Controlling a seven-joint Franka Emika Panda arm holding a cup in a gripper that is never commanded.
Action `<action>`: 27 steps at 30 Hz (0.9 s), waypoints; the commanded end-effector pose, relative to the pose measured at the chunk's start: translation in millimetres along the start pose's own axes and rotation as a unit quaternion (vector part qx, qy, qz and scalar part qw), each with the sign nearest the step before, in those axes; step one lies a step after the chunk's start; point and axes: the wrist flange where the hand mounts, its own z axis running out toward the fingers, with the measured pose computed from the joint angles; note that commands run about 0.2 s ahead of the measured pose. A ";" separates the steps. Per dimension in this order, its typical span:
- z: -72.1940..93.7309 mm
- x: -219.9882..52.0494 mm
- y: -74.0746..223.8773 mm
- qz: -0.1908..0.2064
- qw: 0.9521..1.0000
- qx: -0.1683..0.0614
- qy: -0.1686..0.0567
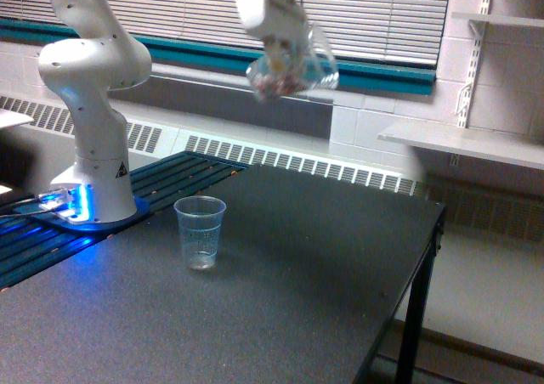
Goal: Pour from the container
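High above the table [323, 256], the jar [289, 68] is held tilted, clamped in the gripper [280, 40], up and to the exterior view's right of the plastic cup [200, 231].

White Franka arm [89, 87] reaching high across; gripper [285, 48] pointing mostly sideways, clamped on the tilted container [289, 71].

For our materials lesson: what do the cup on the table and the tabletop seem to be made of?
Cup: thin clear plastic, probably; you see through it, and faint ribs ring its wall.
Tabletop: dark, matte, finely speckled surface, maybe laminate; cannot tell for sure.
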 end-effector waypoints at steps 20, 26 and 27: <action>63.9 -70.9 77.8 -0.027 0.996 -0.078 -0.042; 69.0 -82.1 87.3 -0.030 0.995 -0.086 -0.046; 70.0 -84.5 89.4 -0.031 0.994 -0.088 -0.048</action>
